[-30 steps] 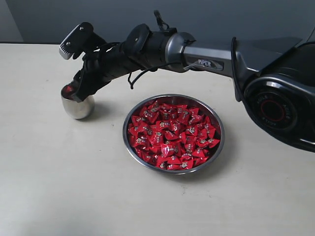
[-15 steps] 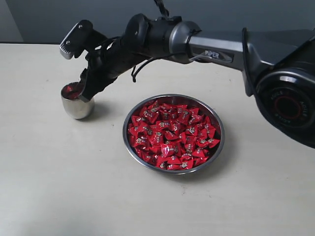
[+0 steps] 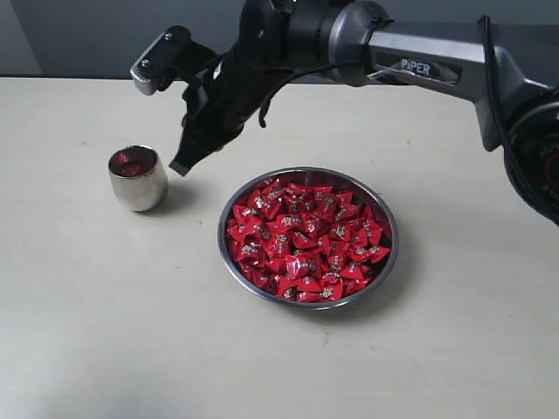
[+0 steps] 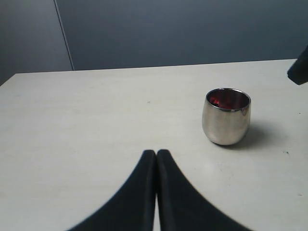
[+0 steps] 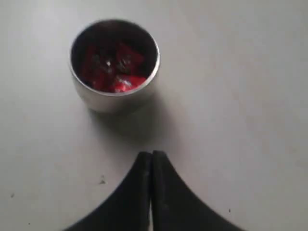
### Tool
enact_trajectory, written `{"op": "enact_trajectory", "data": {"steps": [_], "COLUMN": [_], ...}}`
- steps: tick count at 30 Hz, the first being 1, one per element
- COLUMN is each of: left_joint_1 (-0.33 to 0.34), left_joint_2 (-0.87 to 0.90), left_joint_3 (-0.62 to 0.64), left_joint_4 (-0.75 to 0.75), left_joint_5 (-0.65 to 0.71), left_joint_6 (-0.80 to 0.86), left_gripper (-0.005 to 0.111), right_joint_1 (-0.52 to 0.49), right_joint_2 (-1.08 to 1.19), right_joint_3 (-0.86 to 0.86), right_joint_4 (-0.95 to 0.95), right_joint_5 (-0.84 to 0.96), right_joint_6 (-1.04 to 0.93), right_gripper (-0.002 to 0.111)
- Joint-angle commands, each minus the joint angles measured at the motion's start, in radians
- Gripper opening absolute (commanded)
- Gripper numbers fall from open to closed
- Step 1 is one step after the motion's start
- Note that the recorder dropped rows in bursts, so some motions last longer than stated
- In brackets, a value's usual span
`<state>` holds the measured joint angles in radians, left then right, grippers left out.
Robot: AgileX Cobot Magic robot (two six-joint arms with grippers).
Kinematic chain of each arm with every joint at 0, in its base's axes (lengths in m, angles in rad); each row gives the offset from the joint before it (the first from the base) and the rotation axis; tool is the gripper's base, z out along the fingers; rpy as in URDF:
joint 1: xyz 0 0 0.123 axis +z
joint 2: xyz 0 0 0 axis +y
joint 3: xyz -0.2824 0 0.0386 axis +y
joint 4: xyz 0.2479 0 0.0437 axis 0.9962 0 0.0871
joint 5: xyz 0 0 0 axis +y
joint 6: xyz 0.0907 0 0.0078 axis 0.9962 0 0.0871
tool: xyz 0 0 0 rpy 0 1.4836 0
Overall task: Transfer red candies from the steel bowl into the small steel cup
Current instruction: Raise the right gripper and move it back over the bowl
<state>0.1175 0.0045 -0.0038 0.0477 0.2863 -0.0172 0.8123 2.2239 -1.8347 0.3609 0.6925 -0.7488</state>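
Red candies (image 3: 306, 240) are what the right gripper (image 3: 182, 166) is there to carry, but its two black fingers are pressed flat together with nothing between them. It hangs tip-down above the bare table (image 3: 105, 349), in the gap between the cup (image 3: 137, 179) and the bowl (image 3: 391, 249), nearer the cup and touching neither. From its own wrist camera the cup's mouth sits just beyond the closed fingertips, so the gripper is beside the cup and not over it.

The cup stands upright with its mouth open to the top, which lets a candy simply be dropped in. A few red wrappers lie in its bottom, and it is far from full. The bowl is close by, so each carry is short. It is wide and shallow, heaped with candies across its whole floor, and easy to reach from above.

The left gripper (image 4: 156, 155) is also closed and empty. It sits high over the table, well apart from the cup and facing it, probably parked out of the working arm's way.

The job looks barely begun. The next pick would need the jaws opened before going down into the heap.
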Motion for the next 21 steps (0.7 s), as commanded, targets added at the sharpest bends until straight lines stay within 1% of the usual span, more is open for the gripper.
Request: {"op": "enact_trajectory", "data": {"steps": [1, 12, 21], "left_joint_1": [0.001, 0.001, 0.001], "left_joint_2": [-0.004, -0.004, -0.004], "left_joint_3": [0.004, 0.004, 0.004], "left_joint_4": [-0.002, -0.002, -0.002], "left_joint_5": [-0.002, -0.002, -0.002], "left_joint_6": [-0.002, -0.002, -0.002], "left_gripper": [0.000, 0.000, 0.000], "right_joint_1": [-0.048, -0.093, -0.144], "right_joint_2": [-0.046, -0.291, -0.493], "right_joint_3": [0.129, 0.533, 0.809], "right_joint_4": [0.033, 0.077, 0.114], "right_joint_5": [-0.099, -0.385, -0.487], "right_joint_6": [0.012, 0.000, -0.002], "right_gripper": [-0.001, -0.001, -0.001]}}
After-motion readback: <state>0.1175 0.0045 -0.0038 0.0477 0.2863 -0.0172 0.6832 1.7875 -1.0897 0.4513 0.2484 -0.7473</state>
